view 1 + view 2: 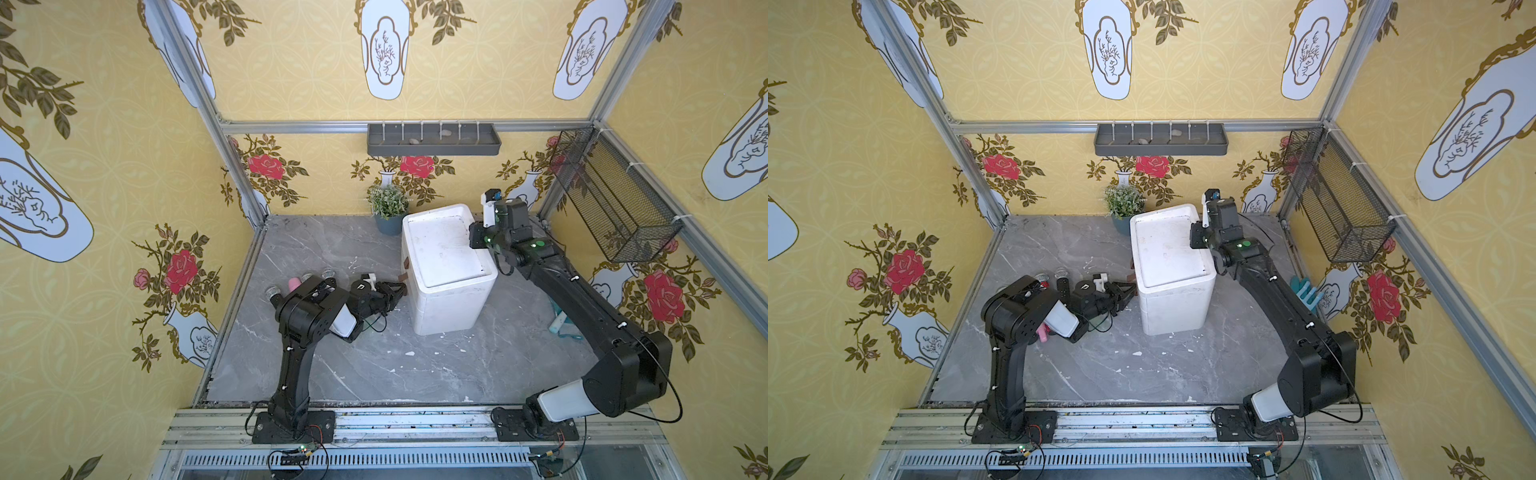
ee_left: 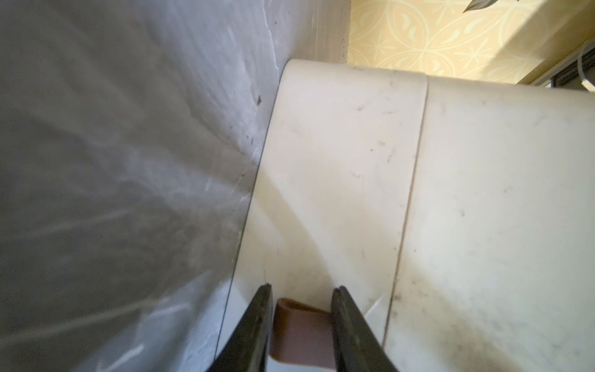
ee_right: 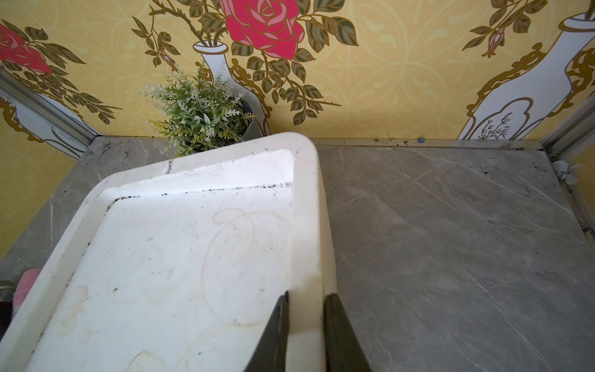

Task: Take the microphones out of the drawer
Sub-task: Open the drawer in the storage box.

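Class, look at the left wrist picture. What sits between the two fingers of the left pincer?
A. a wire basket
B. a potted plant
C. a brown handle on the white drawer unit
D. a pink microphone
C: in the left wrist view the brown handle sticks out of the white drawer unit, right between the fingers of the left pincer.

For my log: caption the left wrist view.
Left end effector straddles brown tab handle on white plastic drawer unit.

Microphones (image 1: 328,273) partly behind left arm (image 1: 309,311)
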